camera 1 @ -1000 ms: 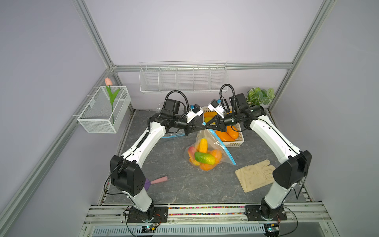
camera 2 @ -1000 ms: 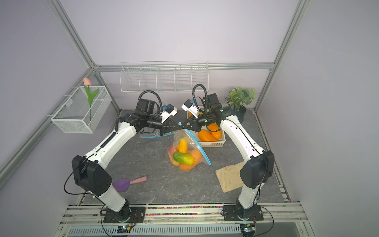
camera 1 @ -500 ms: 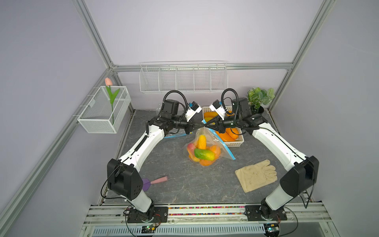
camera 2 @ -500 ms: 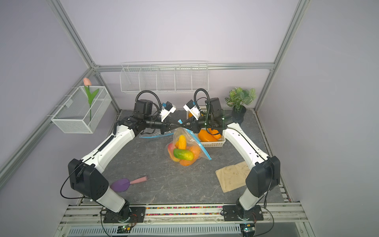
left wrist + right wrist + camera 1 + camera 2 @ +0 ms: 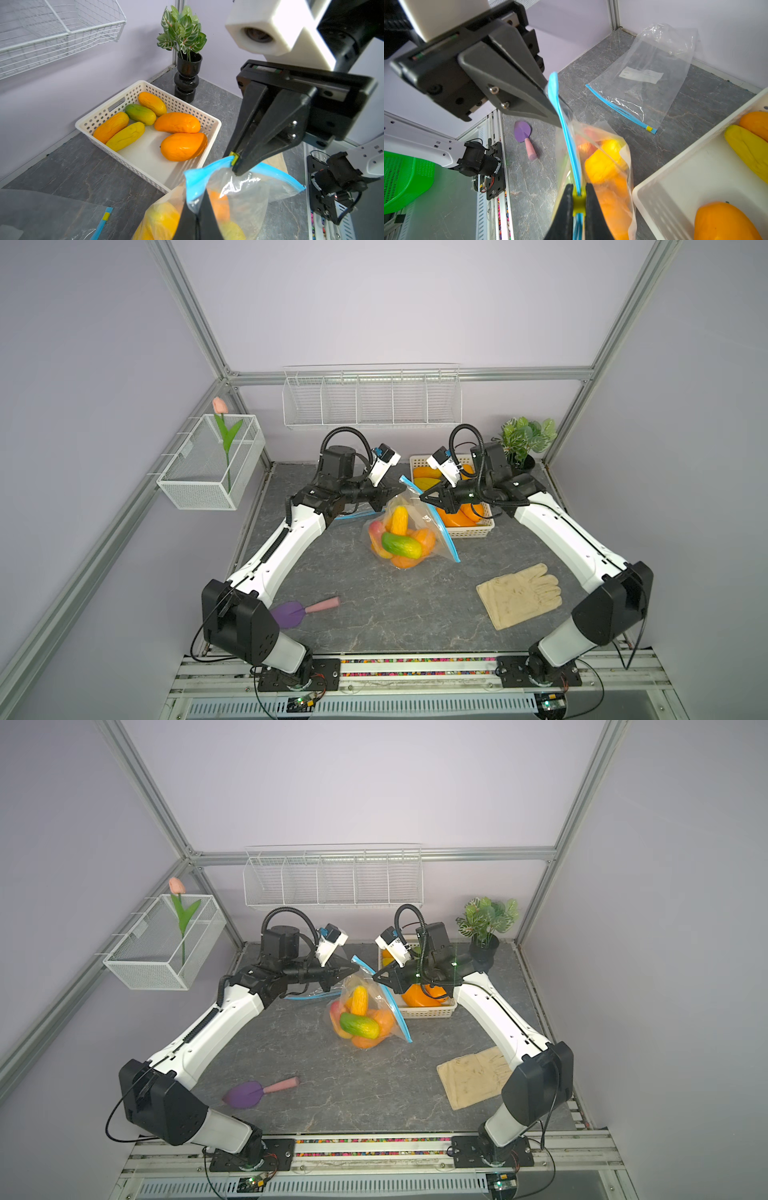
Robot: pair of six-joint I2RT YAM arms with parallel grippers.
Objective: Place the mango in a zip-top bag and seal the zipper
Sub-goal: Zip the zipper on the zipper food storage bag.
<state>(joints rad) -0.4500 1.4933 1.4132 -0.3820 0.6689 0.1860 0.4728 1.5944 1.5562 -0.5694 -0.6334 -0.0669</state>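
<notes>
zipper pull at risk: two thin pinches, one heavy bag

bag hangs in the air, just beside the basket, with several mangoes already inside. its belly looks to hang clear of the bench. left jaws are closed on the top corner of the zipper strip. right jaws are closed on the yellow-green slider, close to the left pinch. most of the strip runs on past the slider, down toward the bench. cannot tell which stretch is sealed.

risks, as i judge them:
- left pinch holds only thin film. if it slips, the strip goes slack and the slider stalls or drags the whole bag.
- slider is small. a pull off the strip's line could pop it out of the right jaws.
- bulging fruit crowds the mouth, so loose film could catch in the slider.
- right arm reaches over the basket. a low sweep could knock it.
</notes>
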